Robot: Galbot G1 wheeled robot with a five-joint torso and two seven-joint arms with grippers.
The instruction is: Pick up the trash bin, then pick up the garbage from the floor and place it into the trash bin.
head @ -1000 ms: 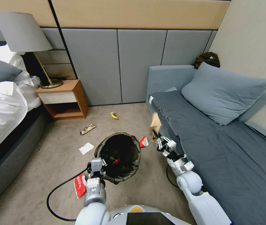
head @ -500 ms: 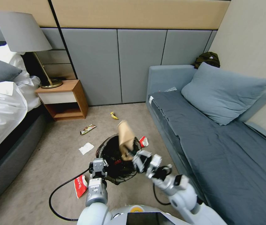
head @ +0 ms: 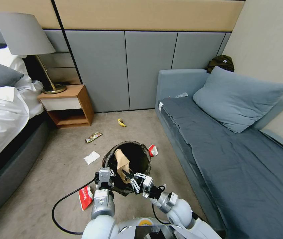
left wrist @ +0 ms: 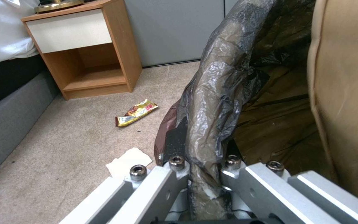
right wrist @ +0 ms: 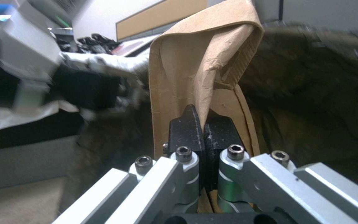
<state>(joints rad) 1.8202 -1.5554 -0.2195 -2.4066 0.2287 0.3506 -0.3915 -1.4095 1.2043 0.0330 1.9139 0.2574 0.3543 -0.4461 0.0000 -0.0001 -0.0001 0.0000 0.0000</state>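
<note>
over the carpet between bed and sofa, the left hand (head: 105,173) pinched the near rim of the trash bin (head: 138,149), holding it up. the right hand (head: 128,176) was clamped on a tan paper bag (head: 121,163) standing inside the bin's mouth. other wrappers (head: 93,136) lay on the floor nearby.

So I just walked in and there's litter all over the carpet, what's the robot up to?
It is tidying up. The left gripper is clamped on the rim of the trash bin, holding it in front of the robot. The right gripper is shut on a tan paper bag and has it over the bin's mouth, not yet let go. Wrappers and a white tissue lie on the floor.
</note>
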